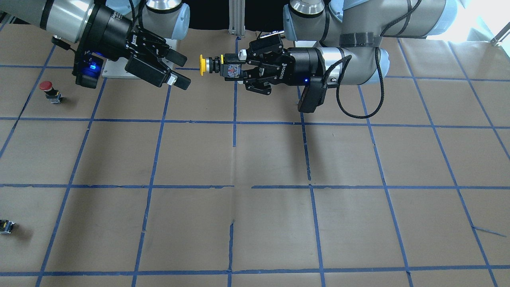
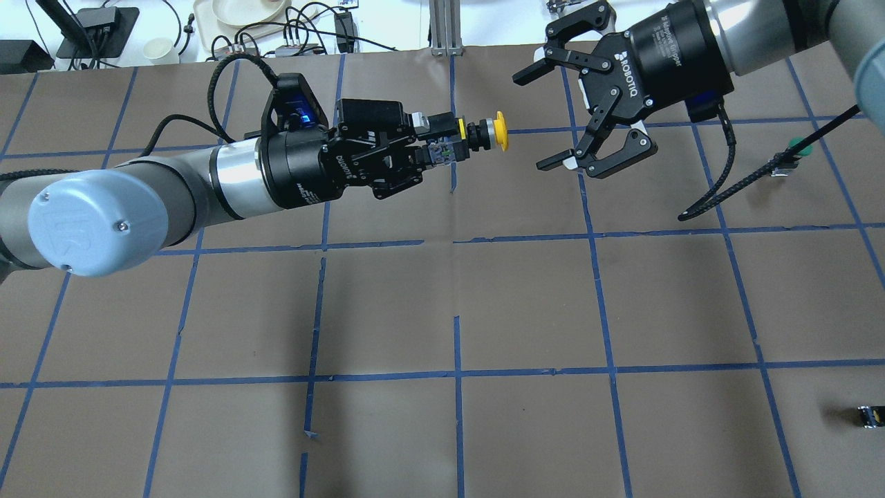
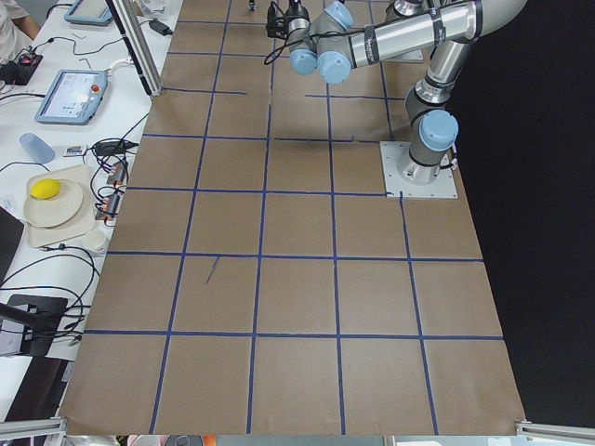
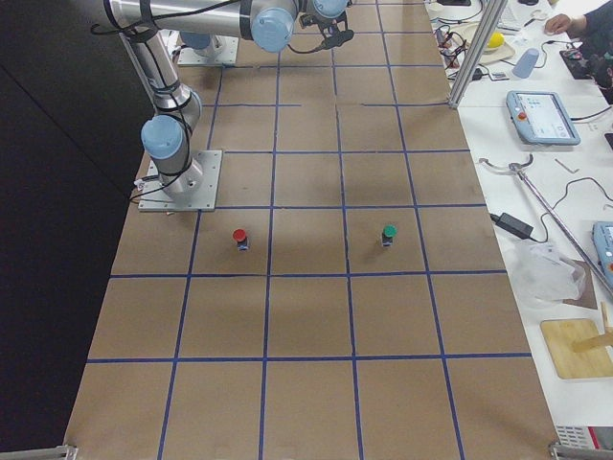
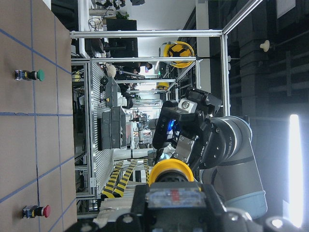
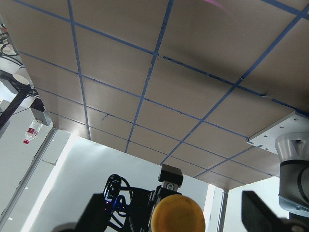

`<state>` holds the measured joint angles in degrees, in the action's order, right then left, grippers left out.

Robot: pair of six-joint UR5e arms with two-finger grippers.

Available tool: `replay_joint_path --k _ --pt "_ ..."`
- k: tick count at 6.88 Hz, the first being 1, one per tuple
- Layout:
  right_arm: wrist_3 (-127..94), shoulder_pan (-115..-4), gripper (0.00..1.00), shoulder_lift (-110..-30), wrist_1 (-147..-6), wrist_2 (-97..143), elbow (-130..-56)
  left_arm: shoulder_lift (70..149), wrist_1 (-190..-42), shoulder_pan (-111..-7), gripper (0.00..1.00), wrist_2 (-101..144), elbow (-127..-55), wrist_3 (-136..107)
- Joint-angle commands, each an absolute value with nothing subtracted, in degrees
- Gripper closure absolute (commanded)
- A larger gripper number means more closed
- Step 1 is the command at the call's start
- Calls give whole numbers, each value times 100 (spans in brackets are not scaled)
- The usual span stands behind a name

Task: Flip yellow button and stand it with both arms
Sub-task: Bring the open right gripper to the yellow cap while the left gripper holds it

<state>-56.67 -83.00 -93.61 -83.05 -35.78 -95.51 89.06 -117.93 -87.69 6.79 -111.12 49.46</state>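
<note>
My left gripper (image 2: 442,142) is shut on the grey base of the yellow button (image 2: 499,131) and holds it level in the air, with the yellow cap pointing at my right gripper (image 2: 534,122). The right gripper is open and empty, its jaws spread a short way from the cap and not touching it. In the front view the button (image 1: 205,65) sits between the left gripper (image 1: 230,69) and the right gripper (image 1: 183,72). The left wrist view shows the cap (image 5: 171,170) with the right gripper (image 5: 186,126) behind it. The right wrist view shows the cap (image 6: 177,215) centred low.
A red-capped button (image 1: 47,89) stands on the table on the robot's right, and a green-capped one (image 2: 795,147) stands further out. The red-capped button's base shows at the top view's right edge. The right arm's base plate (image 4: 177,179) is bolted to the table.
</note>
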Motion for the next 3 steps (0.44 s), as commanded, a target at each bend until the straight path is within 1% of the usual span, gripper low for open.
replay_joint_path --k 1,3 --pt "-5678 -8332 1 -9360 -8297 -3367 -9562 8921 -11795 -8780 86 686 -11118 4975" --pt "-5695 -8332 1 -9360 -8279 -3340 -9571 8921 -11786 -8780 86 686 -11127 4992"
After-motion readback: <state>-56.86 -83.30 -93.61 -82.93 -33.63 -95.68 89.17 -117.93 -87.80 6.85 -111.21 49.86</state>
